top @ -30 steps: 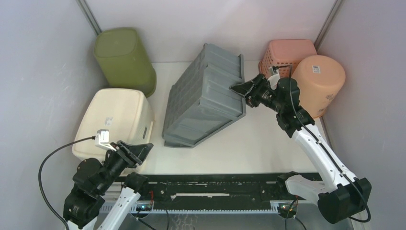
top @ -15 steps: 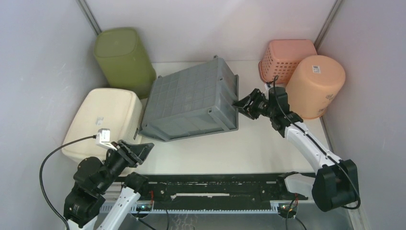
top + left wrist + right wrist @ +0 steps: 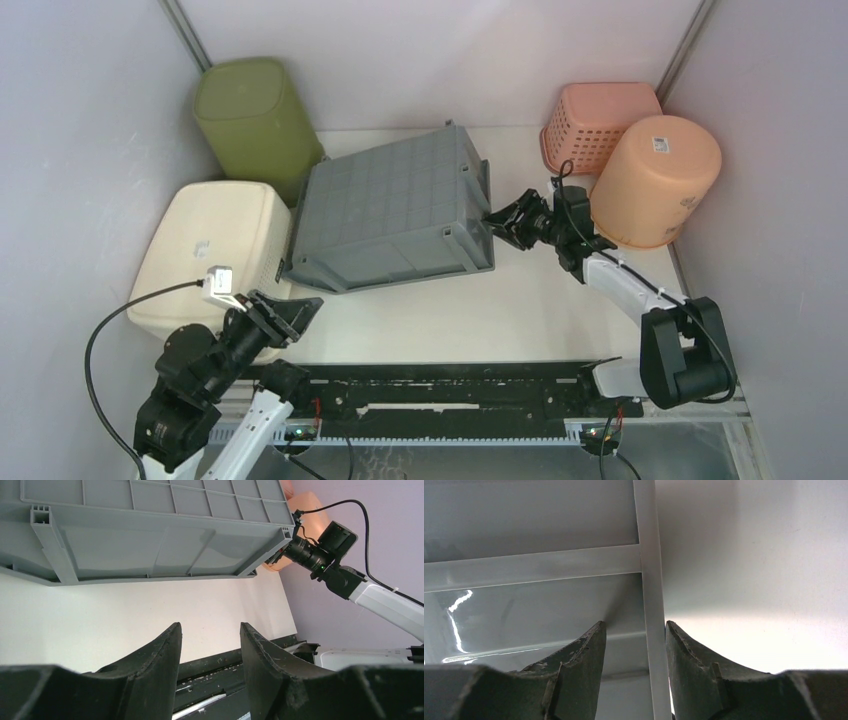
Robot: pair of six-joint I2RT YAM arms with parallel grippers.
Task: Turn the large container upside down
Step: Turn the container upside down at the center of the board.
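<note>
The large grey container (image 3: 395, 210) lies with its gridded bottom facing up in the middle of the table. Its left end is against the cream and green bins. My right gripper (image 3: 497, 218) is at its right end, well above the table. In the right wrist view the jaws (image 3: 635, 623) stand open astride a pale rib of the container (image 3: 524, 555); the rib lies along the right finger, with a gap to the left finger. My left gripper (image 3: 295, 310) hangs open and empty near the front left, short of the container (image 3: 150, 540), its fingers (image 3: 210, 625) apart over bare table.
A green bin (image 3: 258, 120) stands at the back left and a cream bin (image 3: 215, 250) lies in front of it. A pink basket (image 3: 600, 115) and an orange bucket (image 3: 660, 180) fill the back right corner. Grey walls close both sides; a black rail (image 3: 450, 385) runs along the front.
The container tipped over from standing on its edge and came down bottom up, shifted left against the bins. My right arm followed it down and leftward. The left arm stayed put.
</note>
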